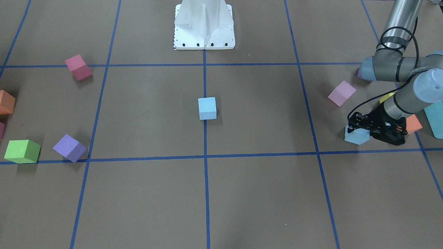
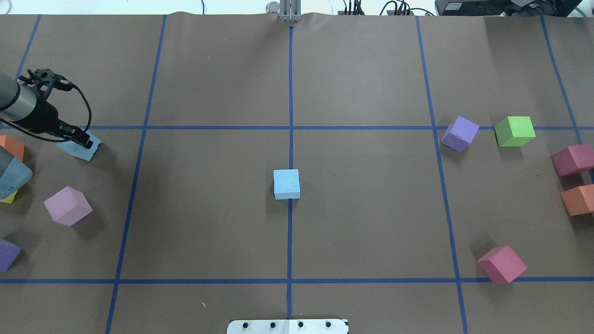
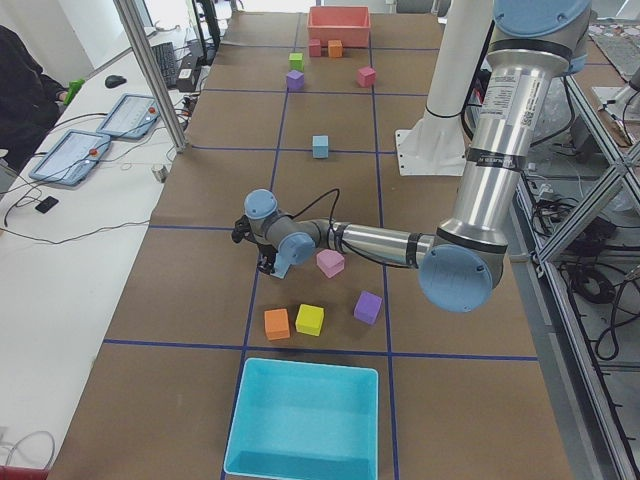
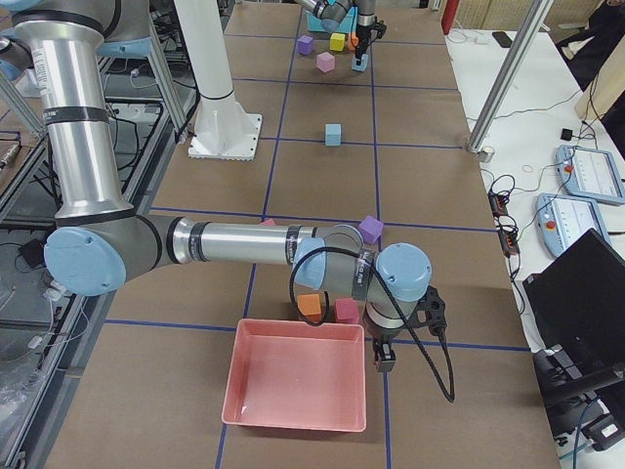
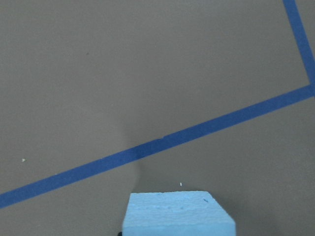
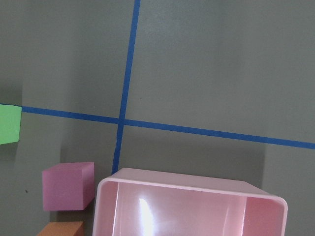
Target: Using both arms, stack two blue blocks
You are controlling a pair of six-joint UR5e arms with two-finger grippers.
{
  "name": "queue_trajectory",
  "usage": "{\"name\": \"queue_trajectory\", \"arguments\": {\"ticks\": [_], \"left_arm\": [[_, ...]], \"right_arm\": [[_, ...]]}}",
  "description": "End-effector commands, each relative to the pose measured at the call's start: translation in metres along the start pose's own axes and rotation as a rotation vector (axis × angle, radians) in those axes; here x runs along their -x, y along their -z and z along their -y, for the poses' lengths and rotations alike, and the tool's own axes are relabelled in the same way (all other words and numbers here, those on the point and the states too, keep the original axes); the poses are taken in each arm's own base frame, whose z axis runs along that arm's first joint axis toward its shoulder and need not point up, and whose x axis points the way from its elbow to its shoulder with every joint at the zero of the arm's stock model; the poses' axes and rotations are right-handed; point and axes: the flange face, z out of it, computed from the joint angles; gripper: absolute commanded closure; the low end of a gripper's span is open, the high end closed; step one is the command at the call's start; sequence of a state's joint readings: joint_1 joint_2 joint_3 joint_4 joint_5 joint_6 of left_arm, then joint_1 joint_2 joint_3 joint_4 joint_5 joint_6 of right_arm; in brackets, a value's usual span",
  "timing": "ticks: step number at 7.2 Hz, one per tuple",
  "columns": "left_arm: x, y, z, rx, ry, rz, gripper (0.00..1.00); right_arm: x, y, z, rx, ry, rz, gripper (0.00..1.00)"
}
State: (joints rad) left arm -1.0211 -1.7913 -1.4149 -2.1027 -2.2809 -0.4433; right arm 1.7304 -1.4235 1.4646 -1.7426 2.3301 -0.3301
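Outer blue block (image 1: pixel 355 137): clamped in left gripper (image 1: pixel 361 130), table's left end
Centre blue block (image 2: pixel 286 183): well apart, toward mid-table
Right gripper (image 4: pixel 385 359): by pink tray (image 6: pixel 177 175), empty, open or closed unreadable

Brown paper covers the whole table (image 2: pixel 371 69), flat and matte, and blue tape lines (image 2: pixel 209 127) cut it into big rectangles. Light is even from above, shadows soft and short, with a pale bright strip (image 2: pixel 116 7) past the far edge where black cables (image 2: pixel 355 7) bunch up. Swing to the side and there's a long white bench (image 3: pixel 60 290) alongside, one control tablet (image 3: pixel 68 157) lying on it, a second (image 3: pixel 132 115) behind, then a mouse (image 3: pixel 117 81) and keyboard (image 3: pixel 188 62). A slanted aluminium post (image 3: pixel 150 70) rises beside them. From the other end, an open black laptop (image 4: pixel 576 293) sits low on the right.
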Motion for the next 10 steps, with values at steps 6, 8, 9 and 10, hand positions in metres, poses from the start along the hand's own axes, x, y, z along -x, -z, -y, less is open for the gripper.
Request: {"name": "queue_trajectory", "arguments": {"ticks": [6, 8, 9, 10], "left_arm": [[-0.314, 0.101, 0.072, -0.010, 0.348, -0.113, 0.34], [-0.398, 0.088, 0.064, 0.004, 0.409, -0.123, 0.34], [-0.437, 0.090, 0.065, 0.014, 0.428, -0.096, 0.34], [-0.463, 0.091, 0.064, 0.018, 0.428, -0.077, 0.34]], "right_arm": [[0.001, 0.001, 0.000, -0.001, 0.001, 0.000, 0.00], [0.001, 0.002, 0.001, -0.003, 0.000, -0.001, 0.00], [0.001, 0.001, 0.000, -0.003, -0.001, 0.001, 0.00], [0.001, 0.001, 0.000, -0.002, -0.002, 0.001, 0.00]]}}
